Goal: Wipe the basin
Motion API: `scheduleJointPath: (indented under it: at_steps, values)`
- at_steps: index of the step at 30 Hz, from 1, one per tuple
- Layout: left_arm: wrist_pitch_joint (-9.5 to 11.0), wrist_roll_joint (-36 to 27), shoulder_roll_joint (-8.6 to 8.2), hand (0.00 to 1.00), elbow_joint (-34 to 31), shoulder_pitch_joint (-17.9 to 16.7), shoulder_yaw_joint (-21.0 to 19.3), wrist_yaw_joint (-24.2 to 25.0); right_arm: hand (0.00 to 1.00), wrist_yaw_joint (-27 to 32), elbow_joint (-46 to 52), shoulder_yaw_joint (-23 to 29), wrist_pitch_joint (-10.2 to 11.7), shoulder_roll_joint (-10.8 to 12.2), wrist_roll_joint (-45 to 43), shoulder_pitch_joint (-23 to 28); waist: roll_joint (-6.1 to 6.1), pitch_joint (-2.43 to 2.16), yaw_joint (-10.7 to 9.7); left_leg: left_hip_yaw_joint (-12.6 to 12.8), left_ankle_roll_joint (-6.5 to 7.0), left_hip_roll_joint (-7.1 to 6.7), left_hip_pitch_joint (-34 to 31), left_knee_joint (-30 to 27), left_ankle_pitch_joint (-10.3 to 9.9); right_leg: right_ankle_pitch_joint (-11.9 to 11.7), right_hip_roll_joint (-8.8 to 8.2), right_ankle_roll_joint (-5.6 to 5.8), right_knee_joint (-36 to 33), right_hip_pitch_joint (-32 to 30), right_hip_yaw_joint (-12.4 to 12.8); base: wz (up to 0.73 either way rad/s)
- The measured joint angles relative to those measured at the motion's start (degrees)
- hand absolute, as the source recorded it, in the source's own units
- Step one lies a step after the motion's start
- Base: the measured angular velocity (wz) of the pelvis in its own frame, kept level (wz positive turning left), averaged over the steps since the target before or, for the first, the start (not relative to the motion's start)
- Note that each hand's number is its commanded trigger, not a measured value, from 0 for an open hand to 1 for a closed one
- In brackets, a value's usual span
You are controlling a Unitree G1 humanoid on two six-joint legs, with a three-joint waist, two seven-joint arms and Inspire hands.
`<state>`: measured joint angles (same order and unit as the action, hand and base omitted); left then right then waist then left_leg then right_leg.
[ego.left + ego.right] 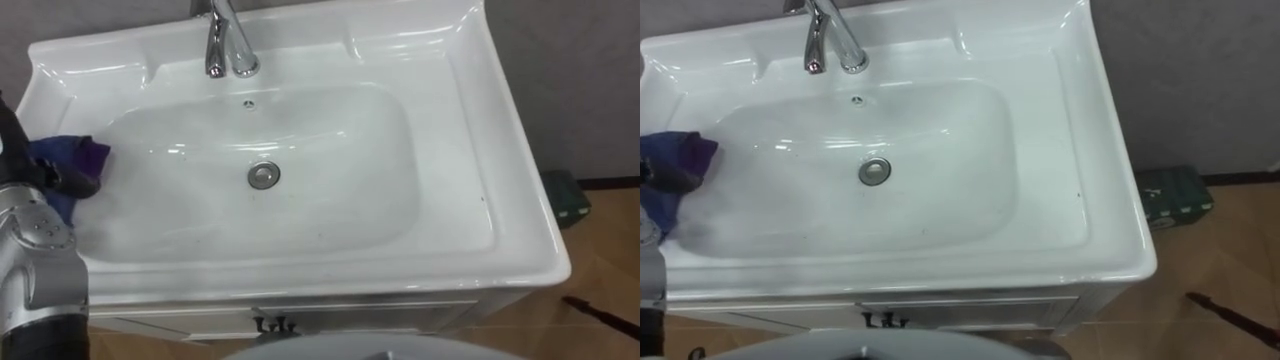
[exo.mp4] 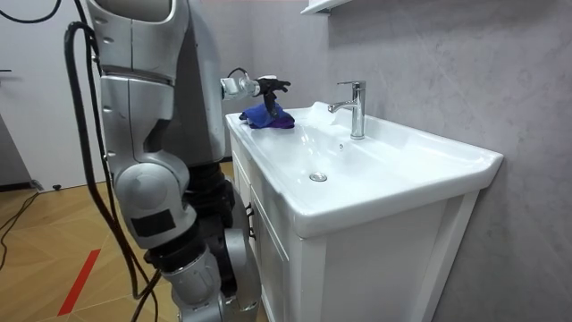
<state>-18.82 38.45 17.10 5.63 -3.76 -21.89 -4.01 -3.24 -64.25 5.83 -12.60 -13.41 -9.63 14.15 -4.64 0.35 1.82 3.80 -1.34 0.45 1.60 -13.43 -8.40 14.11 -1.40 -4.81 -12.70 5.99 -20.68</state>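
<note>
The robot stands close against the front of a white cabinet (image 2: 357, 268), on a wooden floor (image 2: 45, 241). The cabinet carries the white basin (image 1: 520, 220). A dark handle (image 1: 275, 325) sits on the cabinet front, on the robot's side of the drain (image 1: 263, 175).

The drain is a round metal plug in the middle of the bowl. To the robot's left of the drain, on the left slope and rim of the basin, lies a bunched blue and purple cloth (image 1: 85, 155). The left hand (image 1: 68, 178) is on it, dark fingers open over the folds. The silver forearm comes in from the lower left. In the room view the cloth rises in a peak under the hand and rests on the rim.

Past the drain, on the back wall of the bowl, is a small overflow hole (image 1: 249, 103). Behind that, a chrome tap (image 1: 225, 40) stands upright on the back ledge, its spout pointing toward the drain.

Well to the right of the drain, on the floor beside the cabinet, sits a dark green box (image 1: 1175, 195) against the grey wall (image 2: 429, 63).
</note>
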Motion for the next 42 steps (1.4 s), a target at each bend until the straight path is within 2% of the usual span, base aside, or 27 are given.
scheduleJointPath:
  at_steps: [2, 5, 7, 10, 12, 15, 18, 20, 24, 25, 28, 30, 31, 33, 34, 36, 39, 41, 42]
  values:
    - [0.0, 0.1, 1.41, 0.00, -0.2, 0.6, -0.7, -0.5, 0.00, 0.0, 0.0, 0.0, 0.0, 0.0, -0.1, 0.2, -0.09, -0.03, 0.1, 0.1, 0.00, -0.01, 0.0, 0.0, 0.0, 0.0, -0.02, 0.00, 0.0, 0.1, -0.1, 0.00]
    - [0.0, 1.8, 2.16, 0.00, -0.8, 0.5, -2.3, -0.8, 0.00, 0.0, 0.1, 0.0, 0.0, 0.1, -1.5, -0.2, -0.31, -0.09, 0.4, 0.1, 0.00, 0.00, -0.1, 0.0, 0.0, 0.0, -0.03, 0.00, 0.0, 0.0, -0.1, 0.00]
    - [-0.5, 2.8, 2.96, 0.00, -2.1, 0.4, -3.2, -1.2, 0.00, -0.3, 0.0, 0.0, -0.3, 0.0, -2.0, 0.1, -0.47, -0.20, 1.8, -0.1, 0.00, -0.06, -0.3, 0.0, 0.0, 0.0, -0.04, 0.01, 0.0, 0.0, 0.0, 0.00]
    - [-1.3, 2.8, 3.12, 0.00, -4.1, -0.4, -4.3, -2.4, 0.00, -0.5, 0.0, -0.1, -1.2, 0.0, -1.9, 0.5, -0.84, -0.39, 3.5, -0.8, 0.00, -0.19, 0.0, 0.0, 0.0, 0.0, -0.06, 0.05, 0.0, 0.1, -0.2, 0.03]
    - [-1.7, 2.7, 3.14, 0.00, -4.5, -1.4, -5.2, -3.2, 0.00, -0.5, 0.1, -0.1, -1.2, 0.0, -1.9, 0.4, -1.18, -0.54, 3.8, -0.9, 0.00, -0.27, 0.0, 0.0, 0.0, 0.0, -0.19, 0.06, 0.0, 0.2, -0.8, 0.11]
    - [-1.8, 2.2, 3.13, 0.00, -4.5, -3.6, -5.5, -4.3, 0.00, -0.5, 0.0, 0.0, -1.2, 0.0, -1.9, -0.4, -1.69, -0.76, 4.9, -1.4, 0.00, -0.39, 0.2, 0.0, 0.0, 0.0, -0.34, 0.12, 0.2, 0.9, -1.5, 0.09]
    - [-1.8, 2.1, 3.13, 0.00, -4.3, -5.8, -7.6, -4.5, 0.00, -0.6, 0.1, 0.1, -1.2, -0.6, -2.1, -1.1, -1.60, -0.78, 6.1, -2.1, 0.00, -0.49, 0.1, 0.0, 0.0, 0.3, -0.39, 0.20, 0.0, 1.0, -1.9, 0.09]
    - [-2.0, 2.1, 3.13, 0.00, -3.7, -7.5, -10.0, -5.8, 0.00, -0.6, 0.1, 0.1, -1.3, -0.9, -3.0, -1.5, -1.42, -0.82, 6.4, -3.3, 0.00, -0.82, 0.0, 0.0, 0.0, 0.7, -0.56, 0.32, -0.1, 1.0, -3.0, 0.25]
    - [-2.5, 1.0, 3.03, 0.00, -1.5, -11.9, -11.0, -8.4, 0.00, -0.7, 0.6, 0.0, -2.0, -1.7, -2.9, -1.7, -0.97, -0.86, 8.2, -4.2, 0.00, -1.15, -0.3, 0.0, 0.0, 1.0, -0.79, 0.51, -0.2, 1.1, -3.6, 0.15]
    - [-2.6, 0.3, 2.83, 0.00, 0.0, -13.3, -11.1, -8.9, 0.00, -0.7, 0.7, 0.0, -2.1, -2.0, -2.8, -1.8, -1.04, -0.77, 8.3, -4.3, 0.01, -1.26, -0.6, -0.2, 0.0, 1.1, -0.96, 0.63, -0.1, 1.4, -4.5, 0.27]
    - [-2.9, -2.5, 2.62, 0.00, 3.4, -16.0, -11.1, -9.2, 0.00, -0.7, 0.9, 0.0, -2.4, -2.4, -2.0, -1.9, 0.06, -0.74, 9.0, -5.5, 0.01, -1.56, -1.1, -0.4, 0.0, 1.5, -1.02, 0.68, -0.2, 1.3, -5.7, 0.26]
    - [-2.8, -4.9, 1.86, 0.00, 6.8, -17.5, -11.3, -9.7, 0.00, -1.0, 0.4, 0.0, -2.4, -2.8, -2.0, -1.9, 0.51, -0.93, 9.7, -5.9, 0.00, -1.71, -1.1, -0.3, 0.0, 1.7, -1.10, 0.70, -0.2, 1.5, -6.3, 0.13]
    - [-2.8, -5.9, 0.89, 0.00, 9.6, -18.6, -11.3, -10.0, 0.00, -1.3, 0.5, 0.0, -2.4, -3.2, -2.1, -2.5, 0.52, -0.96, 9.9, -5.9, 0.00, -1.72, -1.0, -0.4, 0.0, 1.7, -1.11, 0.71, -0.1, 1.6, -6.3, 0.06]
    - [-2.8, -7.9, -0.70, 0.00, 12.3, -20.1, -11.3, -10.1, 0.00, -1.4, 0.6, 0.0, -2.2, -3.5, -2.1, -2.6, 0.69, -0.99, 9.8, -6.0, -0.01, -1.76, -1.3, -0.6, 0.0, 1.7, -1.13, 0.72, 0.1, 1.7, -6.9, 0.13]
    - [-2.5, -10.3, -1.27, 0.00, 13.5, -20.9, -11.3, -10.3, 0.00, -1.5, 0.8, 0.0, -1.9, -3.5, -2.0, -2.6, 1.23, -0.88, 9.9, -6.1, 0.00, -1.81, -1.9, -1.2, 0.0, 1.9, -1.17, 0.70, 0.0, 1.7, -7.4, 0.21]
    - [-1.5, -14.4, -2.00, 0.00, 16.2, -22.2, -10.7, -11.6, 0.00, -1.7, 0.9, -0.1, -1.7, -3.7, -1.6, -2.8, 1.46, -0.85, 10.0, -6.8, 0.00, -1.96, -2.1, -1.5, 0.0, 2.0, -1.24, 0.67, 0.0, 1.6, -7.9, 0.17]
    - [0.5, -19.4, -3.00, 0.00, 24.4, -23.3, -7.8, -13.1, 0.00, -1.6, 1.0, -0.1, -1.7, -4.1, 0.4, -2.8, 1.33, -0.85, 10.4, -7.7, 0.00, -2.14, -1.8, -1.5, 0.0, 2.1, -1.39, 0.76, -0.2, 2.1, -8.5, 0.08]
    - [1.5, -21.6, -4.85, 0.00, 29.8, -23.2, -7.1, -13.1, 0.00, -1.7, 1.0, -0.1, -0.9, -4.1, 0.5, -2.8, 1.48, -0.83, 10.9, -7.7, 0.00, -2.13, -1.9, -1.5, 0.0, 2.3, -1.39, 0.72, -0.2, 2.1, -8.5, 0.00]
    - [1.9, -21.8, -5.28, 0.00, 31.0, -23.3, -7.0, -13.1, 0.00, -1.7, 1.0, -0.1, -0.7, -4.1, 0.4, -2.8, 1.57, -0.84, 10.9, -7.8, -0.01, -2.14, -1.9, -1.5, 0.0, 2.3, -1.41, 0.72, -0.3, 2.0, -8.6, 0.07]
